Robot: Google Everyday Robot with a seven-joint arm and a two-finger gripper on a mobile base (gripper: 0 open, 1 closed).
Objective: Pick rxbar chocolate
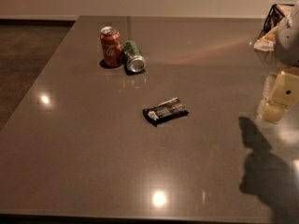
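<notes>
The rxbar chocolate [165,110] lies flat near the middle of the grey table [93,162]. It is a black wrapper with white print, angled slightly. My gripper [277,101] hangs above the table at the right edge of the view. It is well to the right of the bar and not touching it. Its shadow falls on the table below it at the lower right.
A red-orange can [110,46] stands upright at the back left of the table. A green can [133,57] lies on its side against it. A black wire basket [275,17] with light wrappers sits at the back right. The table's left edge runs diagonally beside dark floor.
</notes>
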